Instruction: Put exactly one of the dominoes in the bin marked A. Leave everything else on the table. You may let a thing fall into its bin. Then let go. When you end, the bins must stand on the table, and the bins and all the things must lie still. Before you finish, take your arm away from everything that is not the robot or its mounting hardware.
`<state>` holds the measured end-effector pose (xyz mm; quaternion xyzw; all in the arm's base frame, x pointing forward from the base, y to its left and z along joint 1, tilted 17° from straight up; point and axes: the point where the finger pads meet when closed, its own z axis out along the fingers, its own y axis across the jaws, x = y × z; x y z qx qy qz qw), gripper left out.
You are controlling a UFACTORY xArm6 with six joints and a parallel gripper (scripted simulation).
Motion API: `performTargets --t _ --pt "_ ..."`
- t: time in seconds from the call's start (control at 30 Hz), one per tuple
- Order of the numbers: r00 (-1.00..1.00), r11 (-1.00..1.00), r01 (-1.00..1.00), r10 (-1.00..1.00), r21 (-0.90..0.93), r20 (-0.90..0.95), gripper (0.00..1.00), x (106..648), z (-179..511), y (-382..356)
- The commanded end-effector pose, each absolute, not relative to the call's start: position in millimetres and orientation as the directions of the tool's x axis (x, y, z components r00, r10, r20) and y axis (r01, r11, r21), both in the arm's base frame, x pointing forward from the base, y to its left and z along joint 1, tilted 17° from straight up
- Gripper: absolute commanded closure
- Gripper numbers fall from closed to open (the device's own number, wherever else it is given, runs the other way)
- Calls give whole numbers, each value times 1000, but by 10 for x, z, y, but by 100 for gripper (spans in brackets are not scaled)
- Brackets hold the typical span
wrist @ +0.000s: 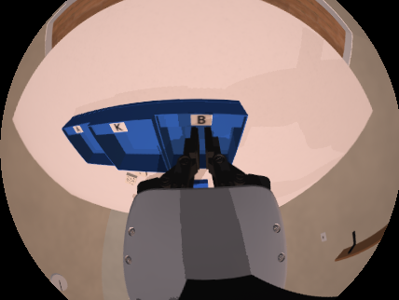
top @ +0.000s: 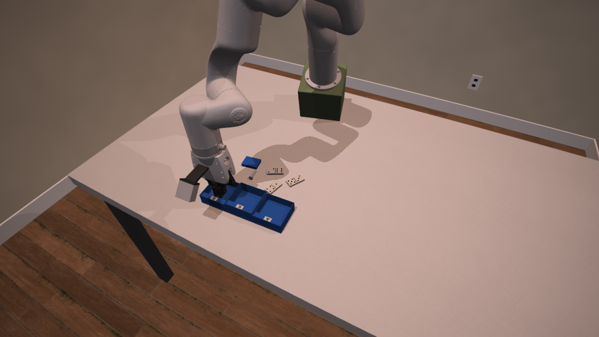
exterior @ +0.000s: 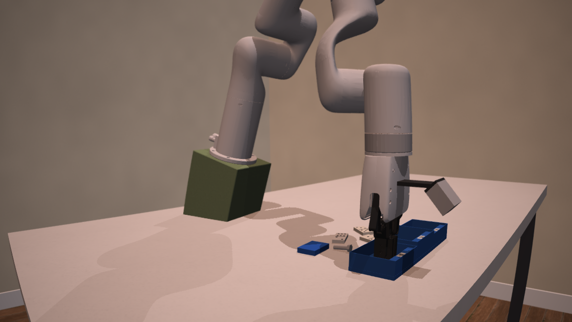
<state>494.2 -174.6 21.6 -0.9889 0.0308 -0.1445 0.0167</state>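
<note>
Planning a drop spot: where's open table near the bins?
Open: the wide stretch right of the bins in the top view, and between dominoes and green base. Crowded: behind the bins, around the small cylinder, blue block and gripper.

Matt pale pink table top (top: 418,201), smooth matt grey arm shell (exterior: 387,103) (plastic-looking), matt blue bin tray (top: 281,225), wood-plank floor (top: 62,285), dull olive base block (exterior: 223,188), small metal-looking grey cylinder (top: 252,175)

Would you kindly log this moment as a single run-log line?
pincer: partly open, empty, inside bin B | dominoes: three on table, outside bins
</note>
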Motion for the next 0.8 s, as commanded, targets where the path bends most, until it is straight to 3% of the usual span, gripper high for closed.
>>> performTargets --t 0.0,0.77 --pt "955 -998 -56 -66 -41 288 93 4954 231 -1752" --pt "955 -998 -56 -66 -41 288 93 4892 435 -1757"
